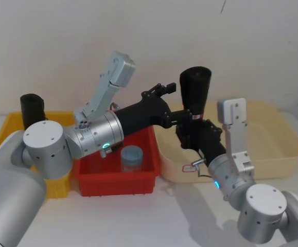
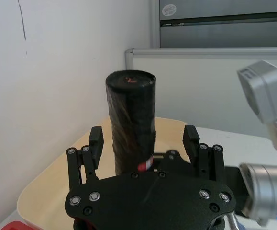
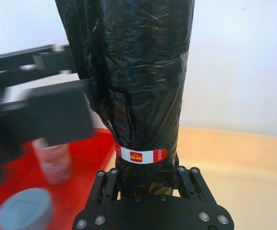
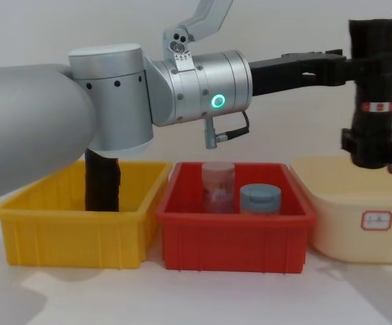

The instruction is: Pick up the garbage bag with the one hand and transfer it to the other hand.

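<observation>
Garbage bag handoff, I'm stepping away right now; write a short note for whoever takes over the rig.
Left gripper: open, fingers either side of the garbage bag's upper part, gaps showing.
Right gripper: shut on the bag's lower end, below the label.
Bag: upright in the air over the cream tub.
Done: pickup, and the right gripper's grasp.
To do: draw the left gripper clear.

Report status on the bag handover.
Left gripper open, fingers astride garbage bag. Right gripper shut on its base. Bag upright above cream tub.
</observation>
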You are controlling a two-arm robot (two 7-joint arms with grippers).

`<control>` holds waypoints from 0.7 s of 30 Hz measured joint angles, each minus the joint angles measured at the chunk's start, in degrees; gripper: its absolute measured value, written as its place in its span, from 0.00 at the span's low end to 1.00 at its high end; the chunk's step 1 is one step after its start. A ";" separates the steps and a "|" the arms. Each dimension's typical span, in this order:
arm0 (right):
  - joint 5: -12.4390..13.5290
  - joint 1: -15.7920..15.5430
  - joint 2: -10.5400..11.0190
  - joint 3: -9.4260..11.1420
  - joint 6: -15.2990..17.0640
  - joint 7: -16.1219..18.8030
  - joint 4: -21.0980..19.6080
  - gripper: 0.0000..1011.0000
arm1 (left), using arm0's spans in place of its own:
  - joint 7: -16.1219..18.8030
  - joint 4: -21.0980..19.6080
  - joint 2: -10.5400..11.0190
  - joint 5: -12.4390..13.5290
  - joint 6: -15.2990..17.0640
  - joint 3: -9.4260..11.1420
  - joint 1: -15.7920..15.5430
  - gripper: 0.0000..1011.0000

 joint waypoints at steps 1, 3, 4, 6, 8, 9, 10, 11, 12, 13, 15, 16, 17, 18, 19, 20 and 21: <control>-0.27 0.51 0.13 0.43 0.01 -0.34 0.61 0.50 | 0.00 0.00 0.00 0.00 0.00 0.00 0.00 0.99; -0.53 0.95 0.25 0.84 0.01 -0.74 1.13 0.50 | 0.00 0.00 0.00 0.00 0.00 0.00 0.00 0.99; -0.70 1.19 0.32 1.05 0.01 -1.01 1.43 0.49 | 0.00 0.00 0.00 0.00 0.00 0.00 0.00 0.99; -1.02 1.88 0.57 1.79 0.01 -1.60 2.34 0.50 | 0.00 0.00 0.00 0.00 0.00 0.00 0.00 0.99; -1.29 2.55 0.88 2.71 -0.07 -2.21 3.13 0.50 | 0.00 0.00 0.00 0.00 0.00 0.00 0.00 0.99; -1.35 2.68 0.93 2.88 -0.10 -2.38 3.28 0.49 | 0.00 0.00 0.00 0.00 0.00 0.00 0.00 0.99; -1.44 3.06 1.13 3.53 -0.16 -2.71 3.79 0.49 | 0.00 0.00 0.00 0.00 0.00 0.00 0.00 0.99; -1.44 3.06 1.13 3.53 -0.16 -2.71 3.79 0.49 | 0.00 0.00 0.00 0.00 0.00 0.00 0.00 0.99; -1.48 3.33 1.30 4.12 -0.27 -3.02 4.20 0.49 | 0.00 0.00 0.00 0.00 0.00 0.00 0.00 0.99; -1.49 3.44 1.38 4.43 -0.35 -3.24 4.36 0.50 | 0.00 0.00 0.00 0.00 0.00 0.00 0.00 0.99; -1.49 3.75 1.66 5.46 -0.47 -3.71 4.85 0.49 | 0.00 0.00 0.00 0.00 0.00 0.00 0.00 0.99; -1.49 3.85 1.79 5.84 -0.49 -3.83 5.01 0.49 | 0.00 0.00 0.00 0.00 0.00 0.00 0.00 0.99; -1.49 3.90 1.85 6.05 -0.49 -3.95 5.09 0.50 | 0.00 0.00 0.00 0.00 0.00 0.00 0.00 0.99; -1.49 4.03 2.05 6.69 -0.49 -4.22 5.31 0.49 | 0.00 0.00 0.00 0.00 0.00 0.00 0.00 0.99; -1.49 4.08 2.11 6.88 -0.48 -4.33 5.38 0.49 | 0.00 0.00 0.00 0.00 0.00 0.00 0.00 0.99; -1.49 4.20 2.31 7.44 -0.33 -4.60 5.59 0.49 | 0.00 0.00 0.00 0.00 0.00 0.00 0.00 0.99; -1.51 4.26 2.39 7.64 -0.24 -4.70 5.68 0.49 | 0.00 0.00 0.00 0.00 0.00 0.00 0.00 0.99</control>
